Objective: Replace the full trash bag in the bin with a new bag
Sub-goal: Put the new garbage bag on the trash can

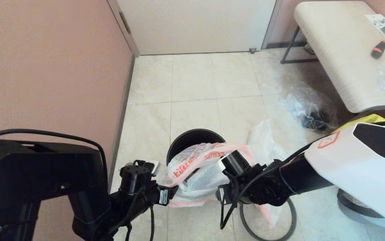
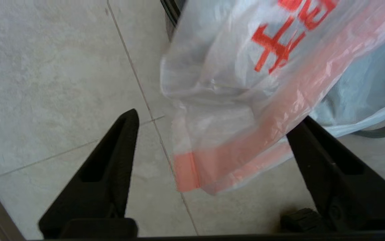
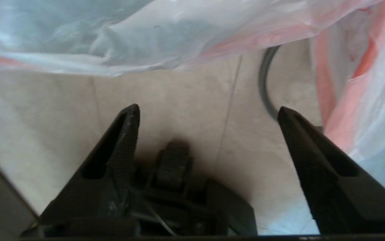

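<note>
The black bin (image 1: 195, 141) stands on the tiled floor in the head view. A translucent white bag with red print (image 1: 199, 164) lies draped over its near rim and spills onto the floor. My left gripper (image 1: 173, 191) is at the bag's near left edge. In the left wrist view the left gripper (image 2: 217, 117) is open, and the bag's red-banded edge (image 2: 232, 150) hangs loose between its fingers. My right gripper (image 3: 207, 107) is open over bare floor, with the bag (image 3: 145, 33) just ahead of it. The dark grey hoop (image 1: 267, 217) lies flat on the floor under my right arm.
A clear bag holding dark rubbish (image 1: 307, 110) sits on the floor by the pale bench (image 1: 339, 50). A yellow shopping bag (image 1: 373, 118) shows behind my right arm. A pink wall (image 1: 52, 67) closes the left side, and a door (image 1: 195, 23) stands at the back.
</note>
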